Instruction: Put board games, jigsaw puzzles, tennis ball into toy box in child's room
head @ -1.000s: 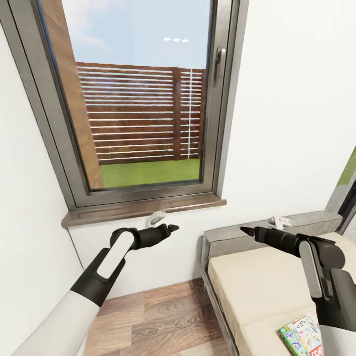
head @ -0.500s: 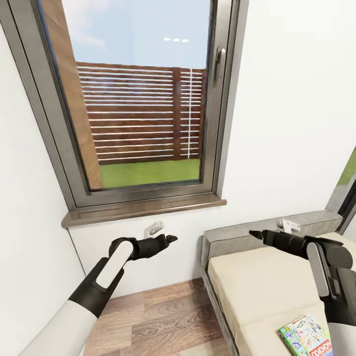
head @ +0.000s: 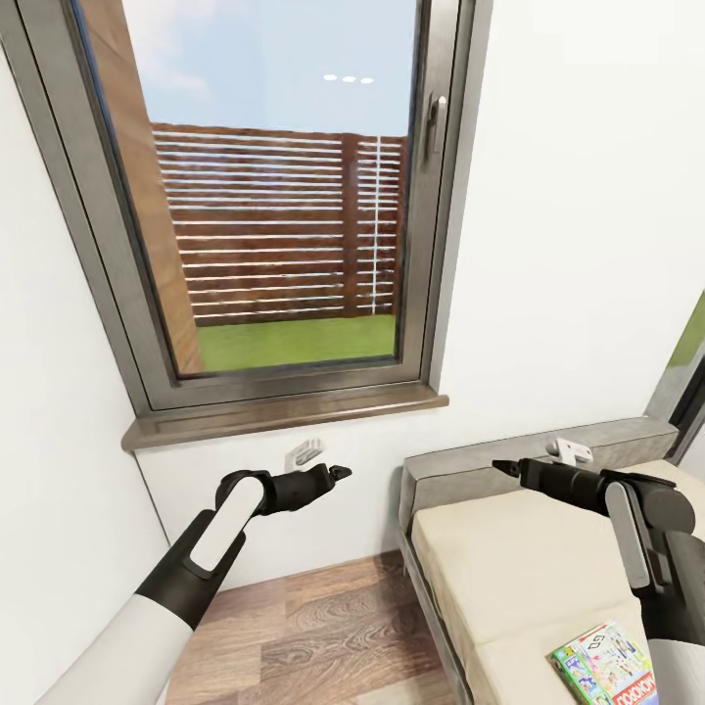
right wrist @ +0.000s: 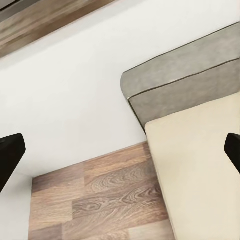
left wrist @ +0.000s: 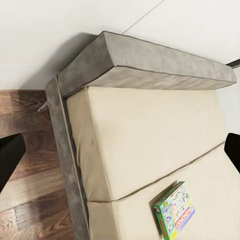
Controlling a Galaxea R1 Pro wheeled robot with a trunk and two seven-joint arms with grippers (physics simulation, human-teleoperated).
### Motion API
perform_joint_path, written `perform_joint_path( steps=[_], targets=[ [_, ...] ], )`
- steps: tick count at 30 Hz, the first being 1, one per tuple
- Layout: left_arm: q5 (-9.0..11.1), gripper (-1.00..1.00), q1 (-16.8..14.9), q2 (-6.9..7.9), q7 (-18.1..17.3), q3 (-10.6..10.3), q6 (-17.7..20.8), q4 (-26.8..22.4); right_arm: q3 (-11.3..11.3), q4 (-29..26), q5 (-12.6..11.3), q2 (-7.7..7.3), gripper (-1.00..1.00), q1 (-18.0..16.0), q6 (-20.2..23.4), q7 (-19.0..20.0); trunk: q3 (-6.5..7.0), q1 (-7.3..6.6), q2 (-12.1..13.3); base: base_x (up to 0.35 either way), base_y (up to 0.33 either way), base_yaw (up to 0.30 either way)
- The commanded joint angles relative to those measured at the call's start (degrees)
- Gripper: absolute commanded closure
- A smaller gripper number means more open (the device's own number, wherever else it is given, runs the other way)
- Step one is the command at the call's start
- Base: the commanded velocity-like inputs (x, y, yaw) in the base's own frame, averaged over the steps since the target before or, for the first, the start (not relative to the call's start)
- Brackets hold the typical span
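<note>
One of the board games, a pale green-edged "MONOPOLY" box (head: 604, 666), lies flat on the beige mattress of the bed (head: 509, 558), near the head view's lower right corner. My left gripper (head: 331, 472) hangs open over the wood floor beside the bed, well left of the box. My right gripper (head: 504, 468) is open above the headboard end of the mattress, holding nothing. The left wrist view looks down on the bed (left wrist: 140, 125) and the box (left wrist: 175, 210). The table, toy box, jigsaw puzzles and tennis ball are out of view.
A tall grey-framed window (head: 284, 196) with a brown sill (head: 284, 413) faces me, set in a white wall. Wood floor (head: 313, 627) runs between the wall and the bed's grey frame (head: 431, 597). The grey headboard (right wrist: 180, 85) stands against the wall.
Both arms have sunk a little. The right arm has shifted right, so more of the MONOPOLY box shows. Over the last half second almost nothing has moved.
</note>
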Motion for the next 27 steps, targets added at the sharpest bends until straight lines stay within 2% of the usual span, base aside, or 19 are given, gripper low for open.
perform_joint_path(
  steps=[1,19,23,27],
  targets=[
    [0.60,-1.00,-0.04,0.00,0.56,-0.02,0.07,-0.06,-0.06,-0.02,-0.20,0.00,-1.00,-0.05,0.31,0.04,-0.07,0.00,-0.04,0.000,0.000,0.000],
    [0.60,-1.00,-0.04,0.00,0.56,-0.02,0.07,-0.06,-0.06,-0.02,-0.20,0.00,-1.00,-0.05,0.31,0.04,-0.07,0.00,-0.04,0.000,0.000,0.000],
    [0.68,-1.00,-0.02,0.32,0.75,0.01,0.01,-1.02,0.59,-1.32,-0.13,1.17,-1.00,-0.12,0.31,0.48,-0.78,0.88,-1.65,0.000,0.000,0.000],
    [0.65,-1.00,0.82,0.59,0.22,0.01,-0.39,-0.50,-0.30,-2.60,-0.13,-0.14,-1.00,0.09,0.31,0.80,-1.50,1.76,-3.25,0.000,0.000,0.000]
  ],
)
